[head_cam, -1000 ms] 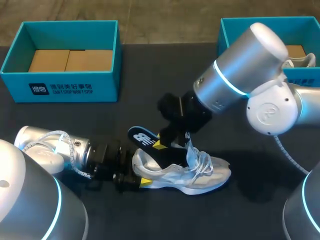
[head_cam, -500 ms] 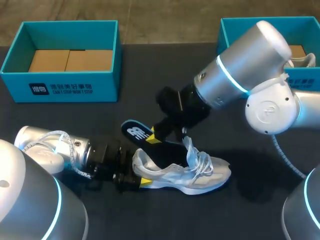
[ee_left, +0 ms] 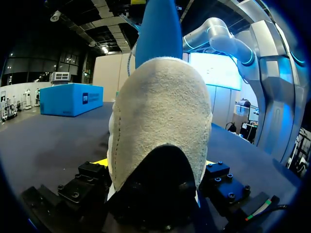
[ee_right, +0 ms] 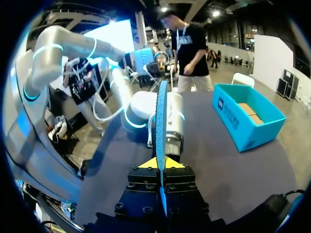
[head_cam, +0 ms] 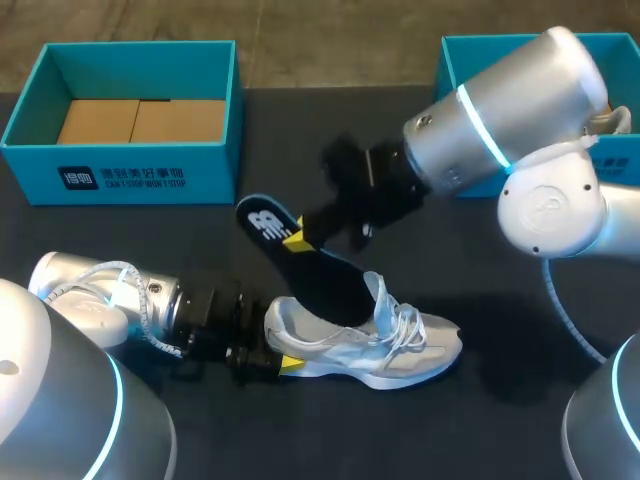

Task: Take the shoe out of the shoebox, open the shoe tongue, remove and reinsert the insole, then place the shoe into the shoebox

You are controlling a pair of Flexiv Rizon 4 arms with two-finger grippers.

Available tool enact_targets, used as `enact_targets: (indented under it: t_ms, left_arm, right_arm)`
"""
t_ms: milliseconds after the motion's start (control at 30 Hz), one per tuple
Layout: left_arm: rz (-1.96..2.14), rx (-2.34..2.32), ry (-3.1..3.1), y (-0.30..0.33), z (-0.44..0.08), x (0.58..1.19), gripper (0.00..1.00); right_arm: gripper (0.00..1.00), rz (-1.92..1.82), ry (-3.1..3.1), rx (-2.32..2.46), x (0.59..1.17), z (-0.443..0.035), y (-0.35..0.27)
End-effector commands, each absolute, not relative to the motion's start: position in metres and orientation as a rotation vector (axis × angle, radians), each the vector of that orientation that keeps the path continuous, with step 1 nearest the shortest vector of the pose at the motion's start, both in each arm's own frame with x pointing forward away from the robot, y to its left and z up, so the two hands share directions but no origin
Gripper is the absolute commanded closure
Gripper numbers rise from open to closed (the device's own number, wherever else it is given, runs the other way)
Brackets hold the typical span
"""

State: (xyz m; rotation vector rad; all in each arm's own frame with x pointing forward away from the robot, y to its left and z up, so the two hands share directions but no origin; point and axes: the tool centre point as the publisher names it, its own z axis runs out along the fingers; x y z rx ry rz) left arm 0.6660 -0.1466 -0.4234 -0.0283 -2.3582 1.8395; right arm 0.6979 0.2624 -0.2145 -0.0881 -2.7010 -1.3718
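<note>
**Insole up on a slant, low end at the shoe's mouth**

My right claw (head_cam: 297,240) is clenched on the insole (head_cam: 325,280), its yellow tips pinching it from both faces near the printed heel end. In my right wrist view the insole stands edge-on between the fingers and runs straight out ahead of them.

My left claw (head_cam: 283,362) grasps the heel of the shoe (head_cam: 400,355) from both sides. It pins the shoe to the table (head_cam: 500,430) near the middle of the front edge.

The shoe's long axis runs along that front edge, with the heel toward my left arm and the toe toward the right edge. The tongue stands up over the laces.

The insole lies at an angle to that line. Its printed end is raised and points toward the back-left corner, where the empty shoebox (head_cam: 120,175) sits. Its other end slopes down to the shoe's opening, just behind the tongue. I cannot tell whether that low tip is free of the shoe or still just inside the mouth.

I judge the removal nearly or just complete. Putting the insole back depends on this slant: the low end already points into the opening and toward the toe. My right arm would therefore have to push along the insole's own length and flatten it toward the shoe's axis while my left arm holds the heel firm. The tongue is the likeliest thing to snag it.

A second shoebox (head_cam: 452,62) stands at the back-right corner, behind my right arm.
</note>
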Motion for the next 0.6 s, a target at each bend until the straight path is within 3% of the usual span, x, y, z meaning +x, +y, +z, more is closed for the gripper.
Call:
enact_targets:
  t_ms: [33, 267, 600]
  left_arm:
    - [1.838, -0.027, -2.360, -0.146, -0.427, 0.667, 1.00]
    - [1.838, -0.027, -2.360, -0.146, -0.427, 0.667, 1.00]
    - [1.838, -0.027, -2.360, -0.146, -0.427, 0.667, 1.00]
  right_arm:
    - [1.00, -1.406, -2.672, -0.091, 0.696, -0.200, 0.249]
    - [1.00, -1.537, -2.501, -0.087, 0.707, -0.173, 0.226]
    - [1.00, -1.537, -2.501, -0.087, 0.707, -0.173, 0.226]
